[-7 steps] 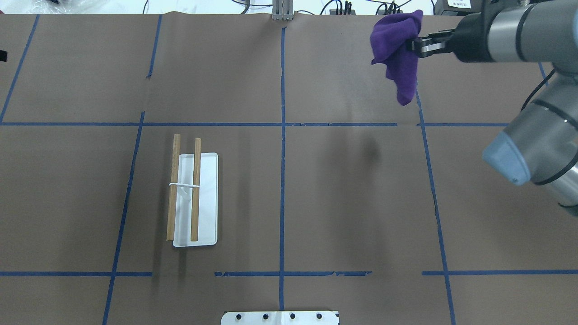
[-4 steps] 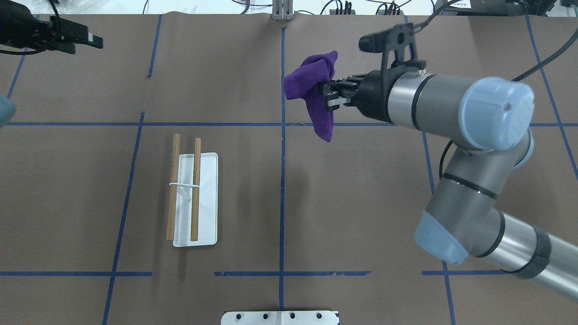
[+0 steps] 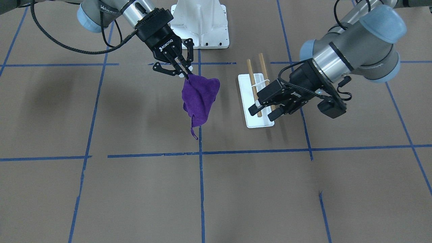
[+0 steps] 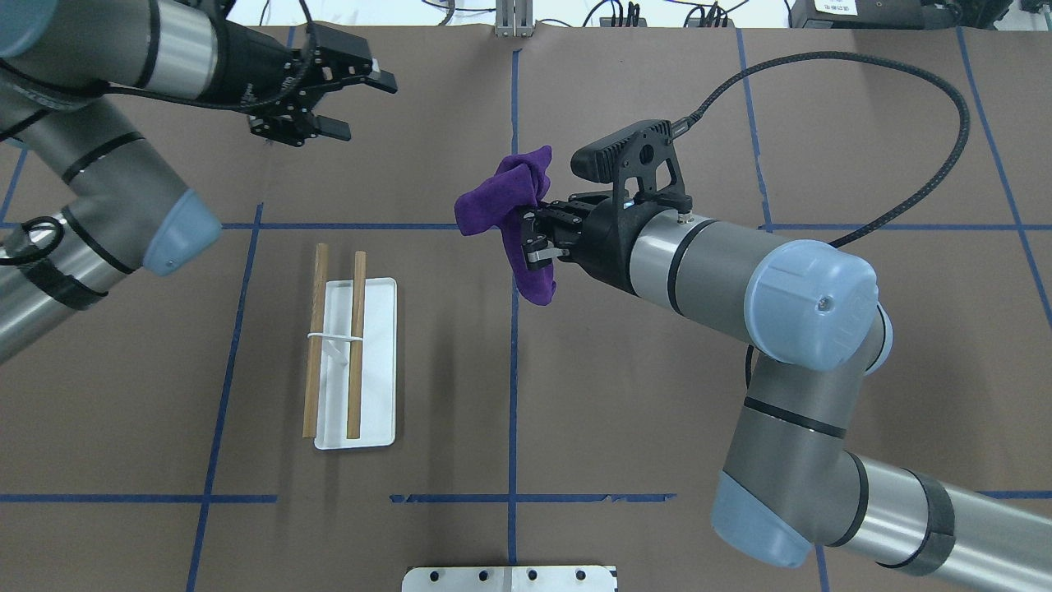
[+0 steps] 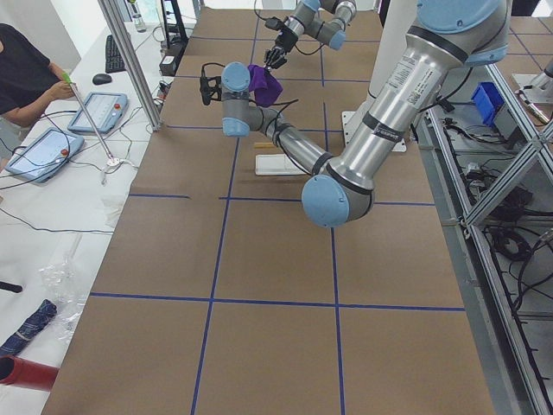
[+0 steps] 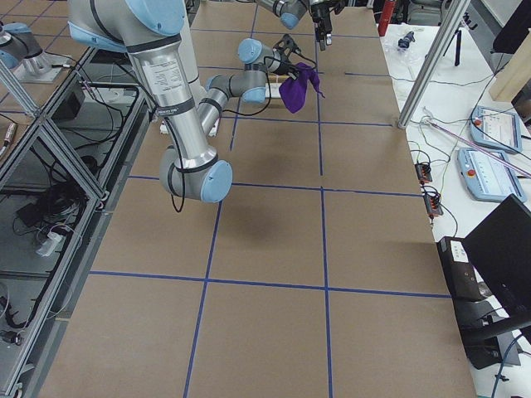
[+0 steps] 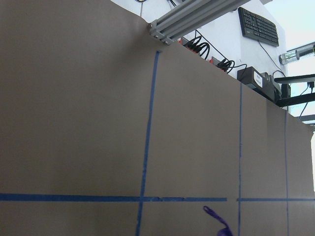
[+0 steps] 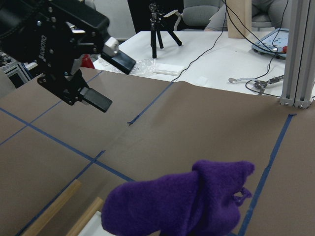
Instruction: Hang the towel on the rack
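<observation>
Far left in the overhead view, the left claw point(image 4: 362, 105) hangs above the bench point(image 4: 123, 370) with its fingers spread wide and nothing between them. Nearer the robot stands the rack point(image 4: 356, 345): two wooden rods side by side, tied across by a thin white band point(image 4: 333, 336), over a shallow white tray point(image 4: 380, 370). As far as I can see, the tray holds only the rack's own parts, and no cloth hangs on either rod. Further right, about over the middle blue tape line, the towel point(image 4: 497, 210) is in the air, well apart from the rack. It is bunched and drooping, with its loop string point(image 3: 193, 132) dangling lowest. The right claw point(image 4: 530, 240) pinches it by a fold near the top. I judge the pick-up done; carrying it across, draping it over a rod and letting go are all left to do
</observation>
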